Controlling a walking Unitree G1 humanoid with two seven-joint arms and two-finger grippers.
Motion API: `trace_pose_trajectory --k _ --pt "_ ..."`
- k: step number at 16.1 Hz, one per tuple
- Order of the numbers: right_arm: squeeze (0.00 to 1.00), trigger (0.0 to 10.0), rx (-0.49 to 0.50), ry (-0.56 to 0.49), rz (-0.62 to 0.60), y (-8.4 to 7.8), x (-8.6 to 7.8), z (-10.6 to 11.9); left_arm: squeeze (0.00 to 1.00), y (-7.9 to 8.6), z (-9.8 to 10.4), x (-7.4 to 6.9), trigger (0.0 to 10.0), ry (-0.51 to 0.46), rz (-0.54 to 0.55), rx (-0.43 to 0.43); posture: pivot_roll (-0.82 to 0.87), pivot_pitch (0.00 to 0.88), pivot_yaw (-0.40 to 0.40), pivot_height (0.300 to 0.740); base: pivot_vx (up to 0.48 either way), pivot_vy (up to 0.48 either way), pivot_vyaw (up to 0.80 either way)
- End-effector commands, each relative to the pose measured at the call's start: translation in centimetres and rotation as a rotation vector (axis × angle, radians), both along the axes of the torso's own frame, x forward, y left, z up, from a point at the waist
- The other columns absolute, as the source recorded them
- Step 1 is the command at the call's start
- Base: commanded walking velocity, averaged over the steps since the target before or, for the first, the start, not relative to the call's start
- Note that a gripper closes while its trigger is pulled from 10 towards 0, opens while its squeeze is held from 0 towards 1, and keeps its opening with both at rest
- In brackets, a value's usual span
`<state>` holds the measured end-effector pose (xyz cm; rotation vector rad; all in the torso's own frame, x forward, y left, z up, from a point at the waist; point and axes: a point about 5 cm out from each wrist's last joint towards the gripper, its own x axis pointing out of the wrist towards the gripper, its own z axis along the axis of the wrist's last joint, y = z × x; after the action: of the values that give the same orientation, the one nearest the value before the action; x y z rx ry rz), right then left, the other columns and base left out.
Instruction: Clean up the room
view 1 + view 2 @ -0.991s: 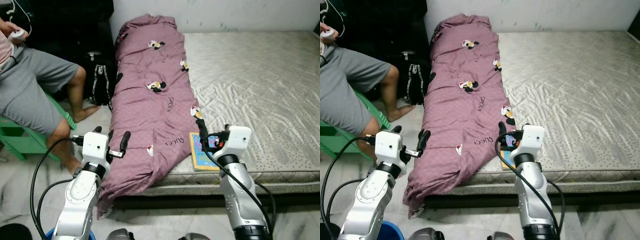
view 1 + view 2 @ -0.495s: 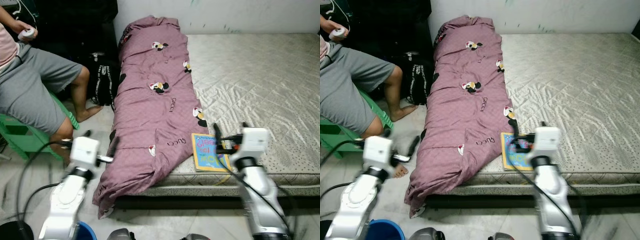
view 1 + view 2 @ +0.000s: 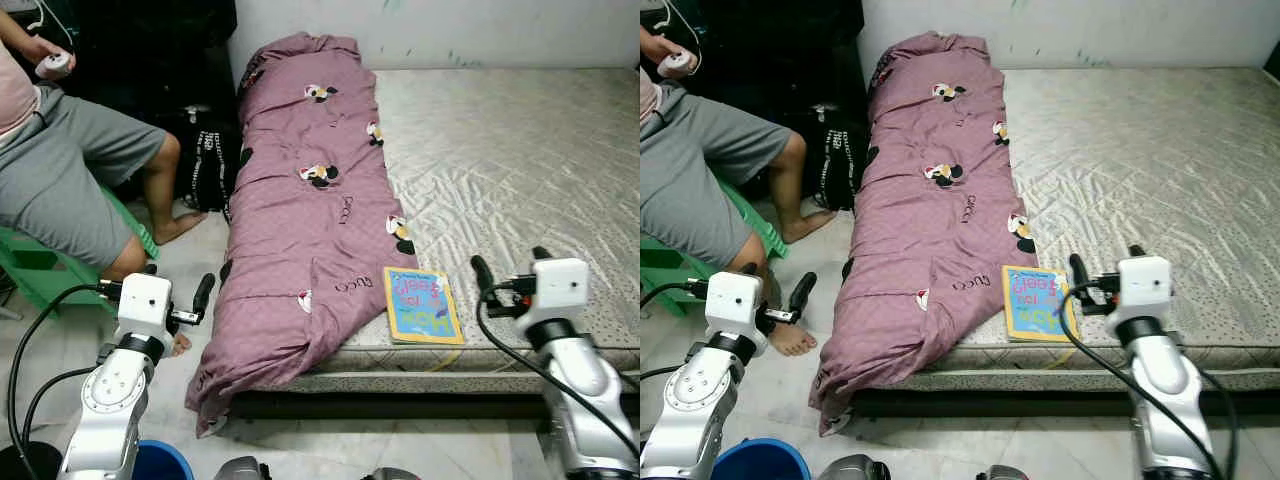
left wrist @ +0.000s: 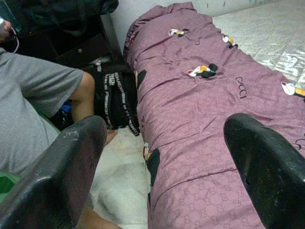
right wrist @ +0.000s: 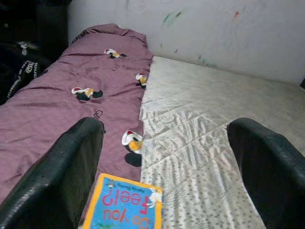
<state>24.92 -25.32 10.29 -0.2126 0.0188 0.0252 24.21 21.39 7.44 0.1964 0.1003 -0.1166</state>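
Mauve and patterned with small cartoon figures, a quilt (image 3: 310, 210) lies bundled lengthwise along the left side of a bed, its lower end spilling over the edge of the mattress (image 3: 520, 170) toward the pale tiled floor (image 3: 190, 250). Just beside the quilt's lower right edge, a thin children's book (image 3: 422, 304) with a blue cover and yellow border lies flat on the silvery-grey mattress near the front edge. The right gripper (image 3: 510, 272) is held above the front edge of the mattress, to the right of the book and apart from it; its two black fingers (image 5: 71, 176) are spread wide with nothing between them, and its wrist view looks over the book, the quilt and the wall behind the bed. The left gripper (image 3: 175, 292) hangs over the floor to the left of the quilt's drooping end, its fingers (image 4: 62, 176) likewise wide apart and holding nothing. A black backpack (image 3: 203, 165) sits on the floor against the bed's left side. Farther left, a person in grey shorts (image 3: 70, 185) sits on a green plastic stool (image 3: 45, 275), a bare foot on the tiles and a small white object in one hand (image 3: 50, 58). A blue bucket (image 3: 760, 460) rim shows at the bottom by the left arm.
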Motion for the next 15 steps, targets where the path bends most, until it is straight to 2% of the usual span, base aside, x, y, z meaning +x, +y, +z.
trace_pose_trajectory --k 1,3,5,8,10,13,15 --pt "0.00 10.0 -0.001 0.003 -0.011 -0.9 -0.4 0.0 0.00 0.4 0.6 -0.1 10.0 -0.016 -0.001 0.004 -0.03 0.000 0.014 0.740 0.000 0.000 0.00" --pt "0.00 10.0 0.013 0.000 -0.038 -1.1 -0.7 0.1 0.00 0.0 1.0 -0.1 10.0 -0.023 -0.003 -0.011 -0.04 0.000 0.022 0.740 0.000 0.000 0.00" --pt "0.00 10.0 0.045 -0.004 -0.052 -0.4 -1.0 -0.2 0.00 -0.5 0.9 -0.3 10.0 -0.021 -0.008 -0.030 -0.04 0.000 0.033 0.740 0.000 0.000 -0.51" --pt "0.00 10.0 0.087 0.011 -0.041 1.1 -1.7 -1.0 0.00 -1.7 1.0 -0.5 10.0 -0.022 -0.022 -0.062 -0.04 0.000 0.030 0.740 0.000 0.000 -0.77" --pt "0.00 10.0 0.076 0.023 -0.031 1.0 -1.9 -1.2 0.00 -1.8 0.7 -0.7 10.0 -0.014 -0.024 -0.064 -0.04 0.000 0.025 0.740 0.000 0.000 -0.71" --pt "0.00 10.0 0.085 0.018 -0.031 1.3 -1.3 -1.0 0.00 -2.2 0.6 -0.9 10.0 -0.004 -0.024 -0.073 -0.04 0.000 0.023 0.740 0.000 0.000 0.00" --pt "0.00 10.0 0.127 0.004 -0.012 2.9 -0.7 -0.8 0.00 -2.8 0.7 -0.8 10.0 -0.012 -0.019 -0.087 -0.04 0.000 0.020 0.740 0.000 0.000 0.00"
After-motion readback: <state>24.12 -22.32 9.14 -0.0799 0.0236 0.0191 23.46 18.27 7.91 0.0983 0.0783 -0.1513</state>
